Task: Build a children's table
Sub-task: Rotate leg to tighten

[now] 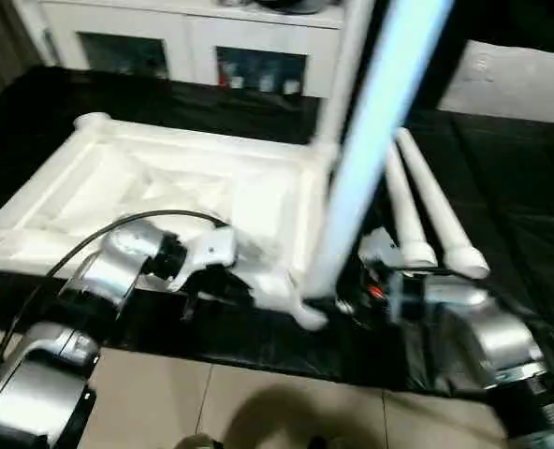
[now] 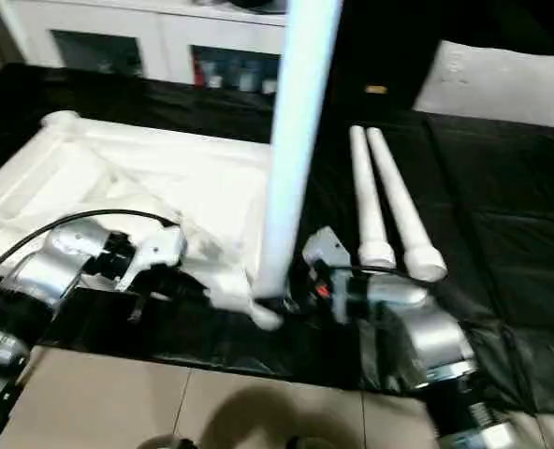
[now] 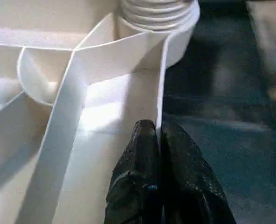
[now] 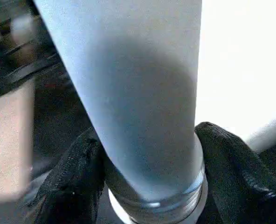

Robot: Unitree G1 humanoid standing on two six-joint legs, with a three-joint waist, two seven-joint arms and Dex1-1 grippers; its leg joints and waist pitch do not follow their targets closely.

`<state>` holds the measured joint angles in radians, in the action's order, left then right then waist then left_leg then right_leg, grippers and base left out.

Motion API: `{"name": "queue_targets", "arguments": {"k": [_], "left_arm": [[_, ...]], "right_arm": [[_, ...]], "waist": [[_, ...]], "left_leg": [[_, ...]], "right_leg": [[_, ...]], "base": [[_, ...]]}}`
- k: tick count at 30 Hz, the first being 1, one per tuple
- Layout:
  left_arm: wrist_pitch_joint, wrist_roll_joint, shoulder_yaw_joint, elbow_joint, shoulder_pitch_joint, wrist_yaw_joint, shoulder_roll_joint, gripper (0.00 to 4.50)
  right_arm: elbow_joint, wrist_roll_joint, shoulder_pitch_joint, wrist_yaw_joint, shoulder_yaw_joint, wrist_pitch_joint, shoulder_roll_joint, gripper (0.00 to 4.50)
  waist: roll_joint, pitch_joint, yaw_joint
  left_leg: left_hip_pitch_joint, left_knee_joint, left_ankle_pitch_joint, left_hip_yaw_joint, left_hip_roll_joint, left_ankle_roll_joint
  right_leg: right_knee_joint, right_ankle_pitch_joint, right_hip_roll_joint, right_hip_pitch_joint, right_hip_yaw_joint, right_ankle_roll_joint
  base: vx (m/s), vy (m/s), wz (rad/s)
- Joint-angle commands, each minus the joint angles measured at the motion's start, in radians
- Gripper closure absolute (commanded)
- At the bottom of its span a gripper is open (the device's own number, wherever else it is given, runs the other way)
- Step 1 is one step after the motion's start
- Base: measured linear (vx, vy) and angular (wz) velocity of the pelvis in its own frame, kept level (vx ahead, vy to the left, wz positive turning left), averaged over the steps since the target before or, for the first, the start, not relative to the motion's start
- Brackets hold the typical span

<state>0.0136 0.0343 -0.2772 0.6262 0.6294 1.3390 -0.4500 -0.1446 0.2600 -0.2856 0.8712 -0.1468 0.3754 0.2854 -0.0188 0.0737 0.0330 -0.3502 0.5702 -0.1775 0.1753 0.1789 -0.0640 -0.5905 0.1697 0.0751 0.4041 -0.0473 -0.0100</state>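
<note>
At the near corner socket (image 1: 300,304) of the upturned table top (image 1: 179,192), your right gripper (image 4: 149,175) clasps the upright leg (image 1: 371,131) near its threaded end. Your left gripper (image 3: 157,140) is pinched on the top's rim (image 3: 160,88) beside that socket. Two loose legs (image 1: 427,210) lie just beyond the top, on the black cloth (image 1: 502,187).

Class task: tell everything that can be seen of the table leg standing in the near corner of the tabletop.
The leg is a long, round, white plastic tube, bluish in the light. It stands nearly upright, leaning slightly, its threaded lower end at the corner socket of the upturned tabletop. The right gripper has its two black fingers on either side of the leg's base.
</note>
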Motion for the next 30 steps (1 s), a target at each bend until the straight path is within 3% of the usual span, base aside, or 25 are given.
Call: {"name": "queue_targets", "arguments": {"k": [1, 2, 4, 8, 9, 13, 15, 17, 18, 25, 27, 29, 30], "left_arm": [[0.105, -0.052, 0.049, -0.101, -0.020, -0.144, 0.072, 4.50], [0.159, -0.038, 0.067, -0.149, -0.044, -0.222, 0.100, 4.50], [0.213, -0.027, 0.077, -0.192, -0.064, -0.278, 0.126, 4.50], [0.318, -0.007, 0.100, -0.270, -0.086, -0.422, 0.214, 4.50], [0.349, 0.016, 0.093, -0.294, -0.083, -0.485, 0.256, 4.50], [0.393, 0.052, 0.062, -0.343, -0.090, -0.528, 0.269, 4.50], [0.397, 0.073, 0.046, -0.347, -0.091, -0.529, 0.253, 4.50], [0.391, 0.086, 0.039, -0.339, -0.089, -0.524, 0.236, 4.50], [0.379, 0.086, 0.044, -0.321, -0.085, -0.514, 0.222, 4.50], [0.316, 0.075, 0.055, -0.290, -0.082, -0.454, 0.161, 4.50], [0.226, 0.057, 0.045, -0.240, -0.070, -0.385, 0.119, 4.50], [0.201, 0.054, 0.040, -0.227, -0.067, -0.364, 0.107, 4.50], [0.138, 0.042, 0.028, -0.195, -0.057, -0.300, 0.085, 4.50]], "right_arm": [[-0.036, -0.013, 0.005, -0.113, -0.032, 0.035, -0.078, 1.80], [-0.059, -0.016, 0.000, -0.199, -0.009, 0.051, -0.138, 1.80], [-0.087, -0.026, -0.013, -0.277, 0.010, 0.058, -0.189, 1.80], [-0.166, -0.038, -0.068, -0.459, 0.064, 0.068, -0.302, 1.80], [-0.211, -0.054, -0.107, -0.524, 0.071, 0.070, -0.342, 1.80], [-0.240, -0.091, -0.129, -0.570, 0.072, 0.047, -0.371, 1.80], [-0.244, -0.087, -0.128, -0.578, 0.090, 0.034, -0.380, 1.13], [-0.245, -0.085, -0.126, -0.581, 0.103, 0.025, -0.379, 1.11], [-0.238, -0.079, -0.121, -0.575, 0.111, 0.013, -0.371, 0.85], [-0.179, -0.067, -0.100, -0.484, 0.114, -0.028, -0.301, 0.29], [-0.118, -0.055, -0.075, -0.373, 0.110, -0.050, -0.222, 0.09], [-0.101, -0.051, -0.069, -0.335, 0.107, -0.058, -0.196, 0.09], [-0.066, -0.035, -0.056, -0.243, 0.104, -0.067, -0.126, 0.09]], "waist": [[-0.002, -0.048, -0.004], [0.004, -0.046, -0.011], [-0.003, -0.047, -0.018], [0.000, -0.047, -0.032], [0.003, -0.049, -0.035], [0.004, -0.053, -0.036], [0.006, -0.057, -0.036], [0.009, -0.060, -0.035], [0.010, -0.059, -0.036], [0.011, -0.061, -0.036], [0.007, -0.063, -0.034], [0.006, -0.067, -0.034], [0.004, -0.070, -0.032]], "left_leg": [[0.001, -0.075, -0.341, -0.019, 0.043, -0.020], [0.000, -0.075, -0.350, -0.021, 0.042, -0.020], [0.002, -0.073, -0.353, -0.020, 0.041, -0.016], [0.002, -0.072, -0.345, -0.019, 0.037, -0.001], [0.002, -0.072, -0.339, -0.020, 0.040, -0.004], [-0.003, -0.073, -0.317, -0.017, 0.038, 0.006], [-0.006, -0.073, -0.291, -0.016, 0.038, 0.014], [-0.005, -0.071, -0.266, -0.013, 0.038, 0.022], [-0.007, -0.071, -0.252, -0.012, 0.037, 0.027], [-0.007, -0.072, -0.272, -0.013, 0.038, 0.023], [-0.009, -0.069, -0.253, -0.013, 0.037, 0.038], [-0.009, -0.066, -0.227, -0.011, 0.040, 0.044], [-0.011, -0.063, -0.200, -0.010, 0.037, 0.057]], "right_leg": [[0.088, 0.484, 0.065, -0.038, 0.038, -0.164], [0.090, 0.515, 0.065, -0.034, 0.037, -0.156], [0.096, 0.540, 0.065, -0.031, 0.037, -0.144], [0.099, 0.528, 0.059, -0.024, 0.039, -0.136], [0.096, 0.507, 0.060, -0.024, 0.041, -0.139], [0.091, 0.421, 0.054, -0.030, 0.042, -0.146], [0.086, 0.359, 0.055, -0.034, 0.043, -0.159], [0.080, 0.293, 0.053, -0.037, 0.044, -0.176], [0.079, 0.266, 0.053, -0.040, 0.043, -0.188], [0.083, 0.300, 0.053, -0.044, 0.042, -0.181], [0.081, 0.276, 0.053, -0.047, 0.042, -0.182], [0.074, 0.224, 0.054, -0.048, 0.044, -0.196], [0.070, 0.183, 0.054, -0.051, 0.042, -0.208]], "base": [[0.000, 0.000, 0.00], [0.000, 0.000, 0.00], [0.000, 0.000, 0.00], [0.000, 0.000, 0.00], [0.000, 0.000, 0.00], [0.000, 0.000, 0.00], [0.000, 0.000, 0.00], [0.000, 0.000, 0.00], [0.000, 0.000, 0.00], [0.000, 0.000, 0.00], [0.000, 0.000, 0.00], [0.000, 0.000, 0.00], [0.000, 0.000, 0.00]]}}
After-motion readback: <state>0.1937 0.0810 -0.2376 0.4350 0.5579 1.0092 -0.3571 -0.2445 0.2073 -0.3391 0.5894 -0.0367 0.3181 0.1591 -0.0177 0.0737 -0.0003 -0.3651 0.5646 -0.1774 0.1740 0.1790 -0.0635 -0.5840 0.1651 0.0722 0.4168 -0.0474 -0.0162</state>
